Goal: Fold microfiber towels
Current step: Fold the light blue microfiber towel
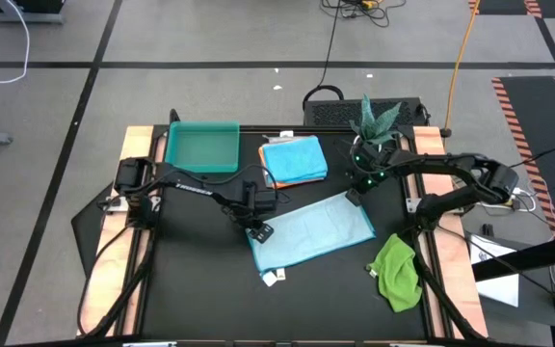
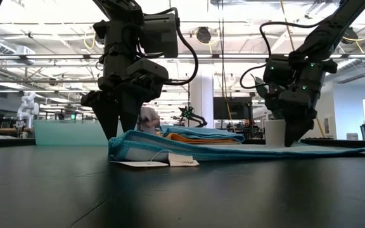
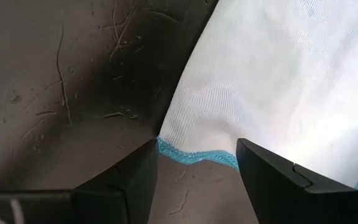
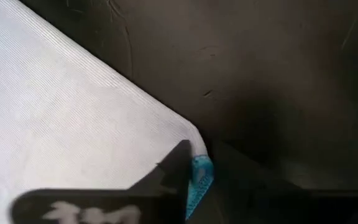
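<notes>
Pale blue towel (image 1: 313, 232) flat; right hand (image 4: 194, 177) pinching corner edge.

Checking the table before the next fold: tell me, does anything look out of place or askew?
Yes. The green towel lies crumpled at the table's right edge, away from the folded stack. The pale blue towel lies askew, with the right gripper pinching one corner and the left gripper open over another.

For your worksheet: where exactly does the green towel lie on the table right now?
In the high view the green towel lies crumpled near the table's right edge, on the right arm's side, just beyond the lower right corner of the spread pale blue towel.
</notes>
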